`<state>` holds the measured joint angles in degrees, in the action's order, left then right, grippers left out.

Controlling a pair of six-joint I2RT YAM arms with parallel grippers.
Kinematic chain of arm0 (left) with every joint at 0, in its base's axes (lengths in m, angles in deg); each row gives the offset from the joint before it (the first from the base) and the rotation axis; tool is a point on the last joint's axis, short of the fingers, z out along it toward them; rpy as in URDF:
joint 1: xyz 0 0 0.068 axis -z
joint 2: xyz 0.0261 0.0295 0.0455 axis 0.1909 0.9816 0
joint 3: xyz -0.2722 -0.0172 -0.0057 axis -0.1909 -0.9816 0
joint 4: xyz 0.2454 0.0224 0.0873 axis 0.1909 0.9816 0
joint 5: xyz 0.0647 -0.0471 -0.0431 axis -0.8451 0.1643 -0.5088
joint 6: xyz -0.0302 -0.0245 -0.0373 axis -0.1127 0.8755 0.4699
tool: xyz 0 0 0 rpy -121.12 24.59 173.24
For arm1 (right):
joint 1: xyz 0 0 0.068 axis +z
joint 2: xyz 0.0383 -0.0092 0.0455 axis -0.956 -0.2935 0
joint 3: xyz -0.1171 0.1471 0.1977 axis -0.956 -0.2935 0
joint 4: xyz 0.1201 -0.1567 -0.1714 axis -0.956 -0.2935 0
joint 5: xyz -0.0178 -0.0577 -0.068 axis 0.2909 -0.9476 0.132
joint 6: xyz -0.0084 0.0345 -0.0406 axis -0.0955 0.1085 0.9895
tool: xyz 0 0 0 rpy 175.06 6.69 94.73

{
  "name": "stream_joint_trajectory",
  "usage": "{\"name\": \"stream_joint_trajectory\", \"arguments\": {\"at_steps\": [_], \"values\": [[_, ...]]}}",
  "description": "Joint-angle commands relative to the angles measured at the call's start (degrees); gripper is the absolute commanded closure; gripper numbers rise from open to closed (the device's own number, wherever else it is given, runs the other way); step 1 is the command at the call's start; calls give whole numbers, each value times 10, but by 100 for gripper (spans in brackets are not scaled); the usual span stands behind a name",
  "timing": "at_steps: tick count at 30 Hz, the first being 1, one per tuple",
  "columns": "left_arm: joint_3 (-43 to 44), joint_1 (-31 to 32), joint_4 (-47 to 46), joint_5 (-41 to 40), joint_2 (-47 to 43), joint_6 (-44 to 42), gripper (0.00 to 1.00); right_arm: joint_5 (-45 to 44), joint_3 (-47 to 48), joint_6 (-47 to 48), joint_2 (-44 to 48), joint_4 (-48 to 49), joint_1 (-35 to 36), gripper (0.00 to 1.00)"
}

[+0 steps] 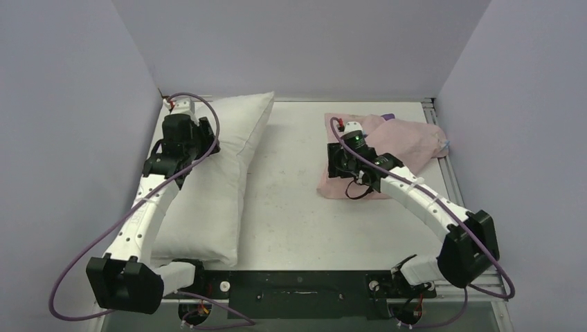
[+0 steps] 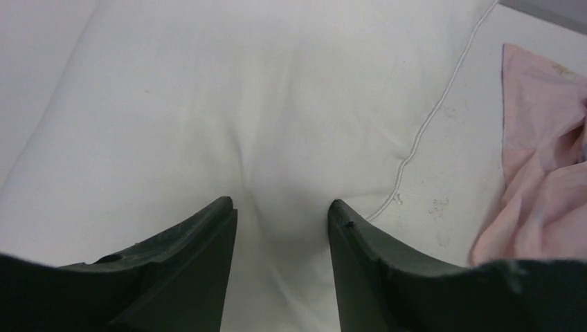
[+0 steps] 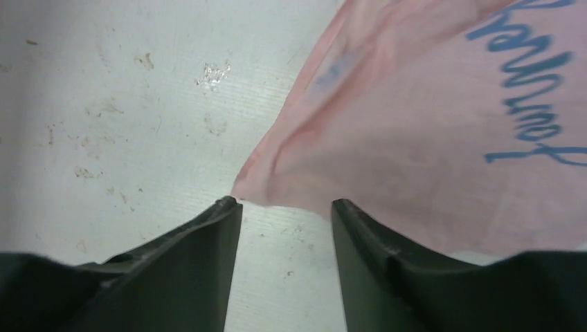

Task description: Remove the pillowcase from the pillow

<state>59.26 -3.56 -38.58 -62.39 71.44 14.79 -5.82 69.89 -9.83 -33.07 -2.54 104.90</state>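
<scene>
The plain white pillow lies lengthwise along the left side of the table, with no cover on it. The pale pink pillowcase lies crumpled at the back right, apart from the pillow. My left gripper is open and empty, low over the pillow's far half. In the left wrist view the gripper straddles a crease in the pillow, with the pillowcase at the right edge. My right gripper is open and empty. In the right wrist view the gripper sits at a corner of the pillowcase, where blue writing shows.
The white table is closed in by pale walls on the left, back and right. A metal rail runs along the right edge. The black base plate and purple cables sit at the near edge.
</scene>
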Motion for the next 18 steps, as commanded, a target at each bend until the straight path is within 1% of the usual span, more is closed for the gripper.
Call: {"name": "stream_joint_trajectory", "arguments": {"at_steps": [1, 5, 7, 8, 9, 10, 14, 18], "values": [[1, 3, -42, -8, -83, -15, 43, -97, 35, 2, 103, 6, -5, 41], [0, 36, -31, -59, -157, -39, 28, -180, 61, 21, 173, -17, -5, 12], [2, 61, -23, -89, -196, -54, 21, -230, 71, 29, 207, -29, -6, 1], [4, 70, -18, -103, -216, -60, 10, -254, 75, 34, 226, -33, -5, 5], [7, 77, -11, -110, -235, -64, 4, -279, 78, 39, 244, -38, -5, 9], [13, 78, -2, -115, -258, -70, 2, -311, 80, 45, 263, -42, -6, 10], [36, 79, 36, -158, -330, -96, 4, -393, 73, 63, 339, -46, -5, 10], [41, 80, 54, -205, -398, -118, 4, -453, 44, 79, 414, -31, -5, 10]]}}
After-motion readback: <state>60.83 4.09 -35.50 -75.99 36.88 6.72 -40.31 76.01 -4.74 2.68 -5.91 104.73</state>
